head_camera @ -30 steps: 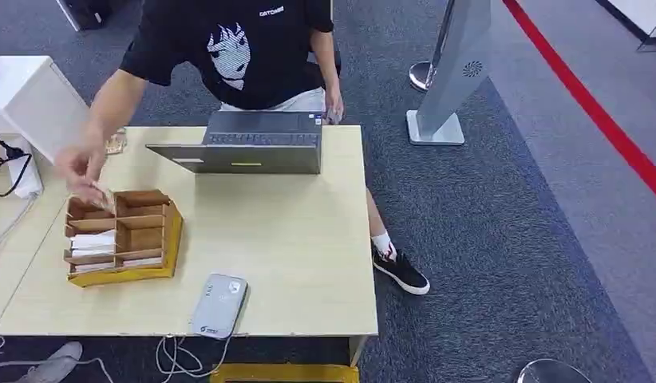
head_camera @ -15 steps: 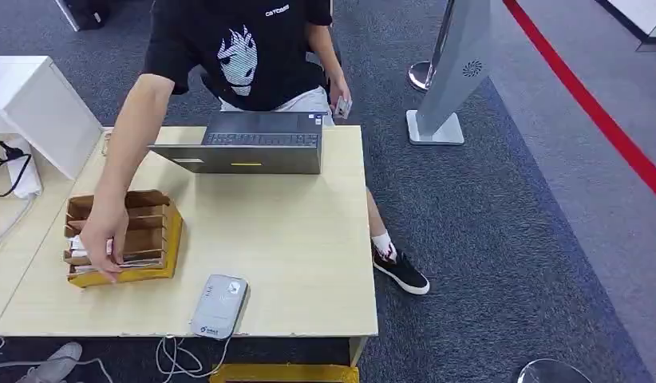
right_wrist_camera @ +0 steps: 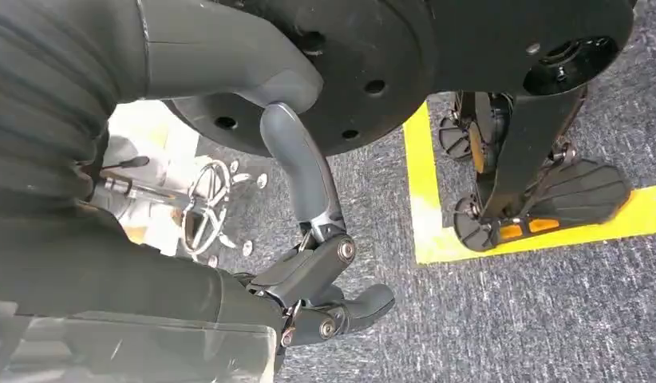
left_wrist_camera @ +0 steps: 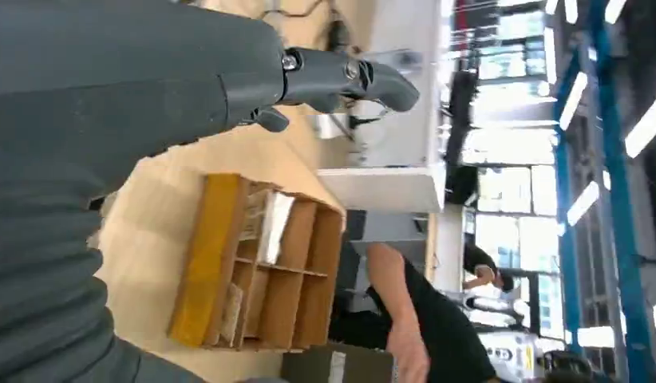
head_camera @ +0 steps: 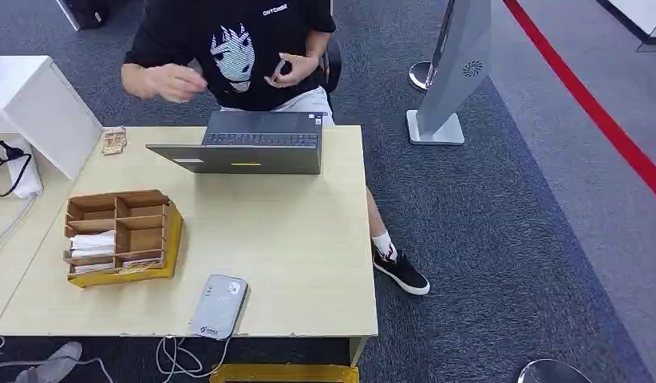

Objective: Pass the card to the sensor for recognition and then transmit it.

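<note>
A wooden card organizer [head_camera: 141,209] stands on the left of the light wood table [head_camera: 293,239], with white cards [head_camera: 93,242] in its left compartments. The grey card sensor [head_camera: 219,306] lies flat at the table's front edge, right of the organizer. In the left wrist view my left hand [left_wrist_camera: 149,80] hovers short of the organizer [left_wrist_camera: 261,263], its fingers [left_wrist_camera: 349,76] stretched out and holding nothing. My right hand [right_wrist_camera: 229,295] hangs beside my body over the carpet, fingers [right_wrist_camera: 325,299] loosely bent, with nothing in them.
An open laptop [head_camera: 245,144] sits at the table's far edge, and a person in a black shirt [head_camera: 237,48] sits behind it with both hands raised at chest height. A small object [head_camera: 113,141] lies at the back left. A white cabinet [head_camera: 37,104] and cables [head_camera: 9,163] flank the left side.
The person's hand, which was reaching into the organizer half a second ago, has drawn back up to the chest. The organizer, sensor and laptop have not moved.
</note>
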`<state>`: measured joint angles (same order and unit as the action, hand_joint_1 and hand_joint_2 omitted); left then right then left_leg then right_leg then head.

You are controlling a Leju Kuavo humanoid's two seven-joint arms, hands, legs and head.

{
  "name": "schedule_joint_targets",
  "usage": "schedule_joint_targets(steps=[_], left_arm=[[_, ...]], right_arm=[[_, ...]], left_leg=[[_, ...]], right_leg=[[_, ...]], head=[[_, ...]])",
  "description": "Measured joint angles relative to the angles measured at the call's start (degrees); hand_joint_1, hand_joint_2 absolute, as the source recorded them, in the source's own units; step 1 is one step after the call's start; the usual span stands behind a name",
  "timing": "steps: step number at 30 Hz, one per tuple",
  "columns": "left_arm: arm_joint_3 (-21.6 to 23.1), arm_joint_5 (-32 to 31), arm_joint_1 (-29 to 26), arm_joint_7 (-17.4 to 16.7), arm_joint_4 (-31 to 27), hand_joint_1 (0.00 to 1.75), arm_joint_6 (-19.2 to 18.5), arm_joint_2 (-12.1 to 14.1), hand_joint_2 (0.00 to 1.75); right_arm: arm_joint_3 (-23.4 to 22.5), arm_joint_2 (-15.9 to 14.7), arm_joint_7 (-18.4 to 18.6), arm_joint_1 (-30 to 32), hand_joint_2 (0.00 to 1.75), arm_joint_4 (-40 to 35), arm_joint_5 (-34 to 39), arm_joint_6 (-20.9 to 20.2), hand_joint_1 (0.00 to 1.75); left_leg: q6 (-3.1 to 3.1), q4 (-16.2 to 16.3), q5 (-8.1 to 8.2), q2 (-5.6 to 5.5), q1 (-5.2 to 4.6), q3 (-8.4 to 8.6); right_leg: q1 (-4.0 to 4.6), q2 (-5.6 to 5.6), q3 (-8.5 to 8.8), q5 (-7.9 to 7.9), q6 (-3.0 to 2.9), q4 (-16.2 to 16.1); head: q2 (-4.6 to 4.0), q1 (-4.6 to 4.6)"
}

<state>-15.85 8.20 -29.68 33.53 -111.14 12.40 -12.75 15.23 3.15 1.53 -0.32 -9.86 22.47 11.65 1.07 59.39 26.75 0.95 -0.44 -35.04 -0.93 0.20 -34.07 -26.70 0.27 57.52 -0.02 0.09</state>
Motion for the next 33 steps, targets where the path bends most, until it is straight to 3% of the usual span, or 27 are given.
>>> schedule_joint_targets(steps=[9,15,22,33], left_arm=[[1.99,-14.46,-2.20,3.34,-10.05,0.00,8.71,5.07,1.75],[1.97,-25.98,-0.62,3.30,-12.07,0.00,11.82,8.16,1.75],[1.97,-38.68,4.29,-2.04,-11.54,0.00,12.72,14.06,1.75],[3.65,-51.33,16.17,-8.92,-1.20,0.00,11.01,23.31,1.75]], right_arm=[[0.00,0.20,-0.15,-0.01,1.75,0.11,0.28,0.11,0.00],[0.22,0.20,0.11,-0.12,1.75,0.15,-0.04,-0.09,0.00],[1.42,0.15,0.68,-0.40,1.75,0.15,-1.07,-0.52,0.00],[2.80,-0.20,1.05,-0.90,1.75,0.15,-2.30,-1.44,0.00]], left_leg=[[0.00,0.00,0.00,0.00,0.00,0.00],[0.00,0.00,-0.01,0.00,0.00,0.01],[-0.01,0.00,-0.01,0.03,0.02,0.07],[-0.02,0.00,-0.02,0.07,0.03,0.08]], right_leg=[[0.00,0.00,0.00,0.00,0.00,0.00],[0.00,0.00,-0.06,0.00,0.00,0.00],[0.01,0.02,-0.06,0.01,-0.01,0.00],[0.01,0.05,-0.05,0.02,-0.01,0.00]], head=[[0.00,0.00],[0.00,0.00],[0.00,0.02],[0.00,0.02]])
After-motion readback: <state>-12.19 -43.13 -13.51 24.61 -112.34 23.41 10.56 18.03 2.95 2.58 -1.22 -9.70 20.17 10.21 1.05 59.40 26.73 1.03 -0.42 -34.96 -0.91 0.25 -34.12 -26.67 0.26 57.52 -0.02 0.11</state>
